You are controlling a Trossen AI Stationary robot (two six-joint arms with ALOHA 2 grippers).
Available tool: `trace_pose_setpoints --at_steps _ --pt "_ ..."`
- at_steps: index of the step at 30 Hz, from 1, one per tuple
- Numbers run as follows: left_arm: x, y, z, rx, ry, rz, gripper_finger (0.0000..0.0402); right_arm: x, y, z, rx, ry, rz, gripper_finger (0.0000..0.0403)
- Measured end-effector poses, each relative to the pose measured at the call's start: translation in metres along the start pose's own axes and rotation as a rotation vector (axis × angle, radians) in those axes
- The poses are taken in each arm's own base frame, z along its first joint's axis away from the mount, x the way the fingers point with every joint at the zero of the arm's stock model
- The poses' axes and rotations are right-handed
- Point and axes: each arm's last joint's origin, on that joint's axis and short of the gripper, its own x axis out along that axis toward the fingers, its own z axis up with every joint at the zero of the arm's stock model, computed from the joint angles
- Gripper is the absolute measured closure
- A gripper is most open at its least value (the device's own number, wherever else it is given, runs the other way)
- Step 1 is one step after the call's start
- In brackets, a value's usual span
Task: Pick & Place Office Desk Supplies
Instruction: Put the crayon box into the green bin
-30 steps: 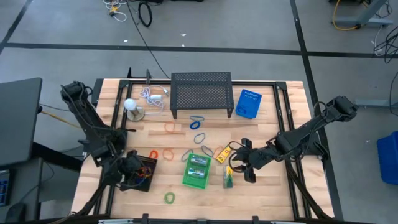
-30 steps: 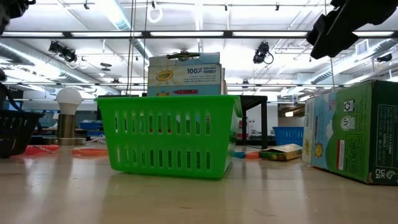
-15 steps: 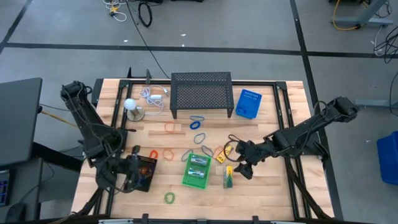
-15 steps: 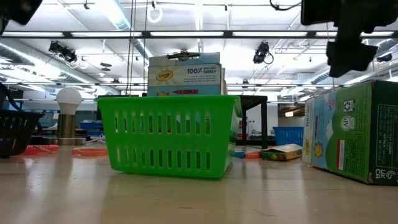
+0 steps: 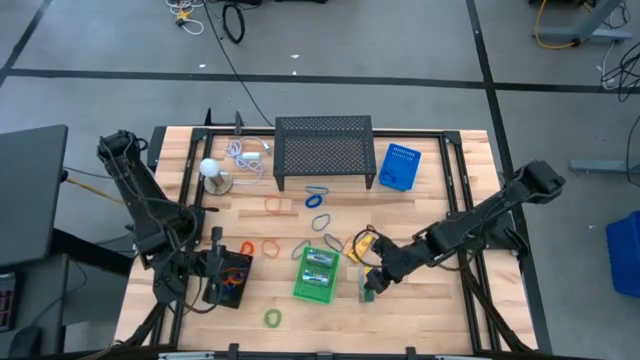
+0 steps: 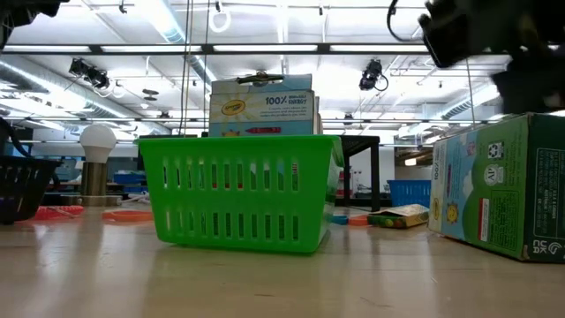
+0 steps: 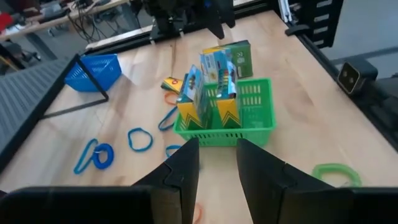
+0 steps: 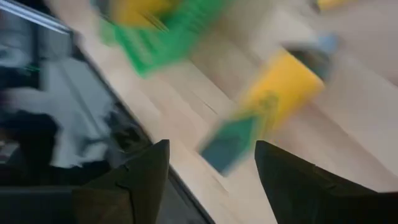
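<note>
A green basket [image 5: 317,276] [image 7: 227,118] [image 6: 238,190] holds upright yellow crayon boxes [image 7: 208,84]. Another crayon box [image 5: 366,291] [image 8: 267,102] [image 6: 499,185] lies flat on the table to the right of this basket. My right gripper [image 5: 374,276] [image 8: 214,177] hovers open just over that box, which shows ahead between its fingers. A small yellow box [image 5: 357,245] lies farther back. Loops in orange [image 5: 275,205], blue [image 5: 322,222] and green [image 5: 272,317] lie scattered on the wood. My left gripper [image 5: 215,272] [image 7: 217,168] is open and empty over a black basket [image 5: 232,282].
At the far side of the table stand a black mesh stand [image 5: 323,150], a blue basket [image 5: 400,167], a white ball on a base [image 5: 210,170] and a white coiled cable [image 5: 245,152]. Bare wood lies along the near edge and on the right side.
My right gripper has moved toward the table's left and near edge, coming down over the crayon box that lies beside the green basket. The box itself has stayed where it was.
</note>
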Motion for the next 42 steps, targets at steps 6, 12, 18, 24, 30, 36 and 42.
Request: trace_pose_setpoints --at_steps 6,12,18,24,30,36,42 --pt "0.0 -0.001 0.0 0.072 0.005 -0.012 0.0285 -0.013 0.008 -0.001 0.016 0.057 -0.191 0.0156" --pt "0.0 -0.001 0.0 0.082 0.006 -0.014 0.0285 -0.017 0.015 0.005 0.08 0.004 -0.232 0.0156" --pt "0.0 -0.001 -0.001 0.109 0.002 -0.005 0.0285 0.006 0.012 0.01 0.127 0.01 -0.26 0.0156" --pt "-0.004 -0.003 -0.002 0.136 -0.001 -0.027 0.0285 0.017 0.013 0.013 0.168 0.002 -0.249 0.0156" --pt "-0.011 -0.007 -0.004 0.142 -0.014 -0.053 0.0285 0.017 0.012 0.016 0.19 -0.022 -0.252 0.0156" --pt "-0.015 -0.008 -0.006 0.136 -0.028 -0.033 0.0285 0.03 0.008 0.02 0.205 0.0 -0.28 0.0156" --pt "-0.015 -0.007 -0.007 0.127 -0.028 -0.02 0.0285 0.04 0.001 0.021 0.209 0.022 -0.331 0.016"
